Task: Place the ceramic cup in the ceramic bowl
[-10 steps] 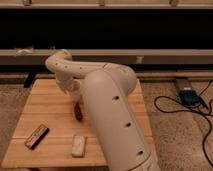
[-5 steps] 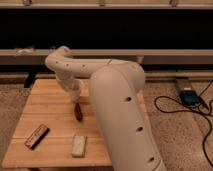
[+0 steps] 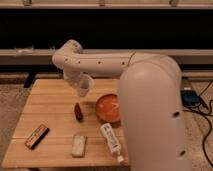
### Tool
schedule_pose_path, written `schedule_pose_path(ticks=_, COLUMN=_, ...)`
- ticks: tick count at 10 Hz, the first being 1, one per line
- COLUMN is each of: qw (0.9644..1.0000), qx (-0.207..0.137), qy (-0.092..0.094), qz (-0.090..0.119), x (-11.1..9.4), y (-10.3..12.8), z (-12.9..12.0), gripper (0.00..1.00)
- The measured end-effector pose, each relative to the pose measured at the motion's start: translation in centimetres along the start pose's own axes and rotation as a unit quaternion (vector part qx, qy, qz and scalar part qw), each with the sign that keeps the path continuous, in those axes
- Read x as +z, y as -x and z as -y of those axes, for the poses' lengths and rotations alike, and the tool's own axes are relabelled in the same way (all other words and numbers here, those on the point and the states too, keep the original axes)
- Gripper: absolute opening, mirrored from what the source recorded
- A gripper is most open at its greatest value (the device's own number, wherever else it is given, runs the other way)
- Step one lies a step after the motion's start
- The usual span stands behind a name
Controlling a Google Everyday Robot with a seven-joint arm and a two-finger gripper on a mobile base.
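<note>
The white ceramic cup hangs tilted at the end of my arm, above the wooden table. My gripper is shut on it, mostly hidden behind the cup and wrist. The orange-red ceramic bowl sits on the table to the lower right of the cup, a short gap away. Its right part is hidden by my arm's large white segment.
A small dark red-brown object lies just left of the bowl, below the cup. A white tube-shaped bottle, a white block and a dark bar lie along the front. Cables and a blue device are on the floor at the right.
The large arm segment has shifted right, uncovering the bowl and the bottle. The wrist with the cup has moved slightly right, toward the bowl.
</note>
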Motion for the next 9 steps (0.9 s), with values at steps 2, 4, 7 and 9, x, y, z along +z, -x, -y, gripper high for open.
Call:
schedule_pose_path(ticks=2, qw=0.9992, qx=0.030, qy=0.024, qz=-0.008, x=-2.3, y=2.1, z=-3.6, gripper=0.00)
schedule_pose_path(ticks=4, qw=0.9976, qx=0.054, qy=0.044, qz=0.002, x=-2.9, y=4.0, z=-6.1, gripper=0.03)
schedule_pose_path(ticks=7, qw=0.9916, qx=0.095, qy=0.080, qz=0.038, x=-0.3, y=6.5, z=-8.9, gripper=0.32)
schedule_pose_path(ticks=9, qw=0.9855, qx=0.111, qy=0.108, qz=0.069, x=2.9, y=7.5, z=-10.1, gripper=0.55)
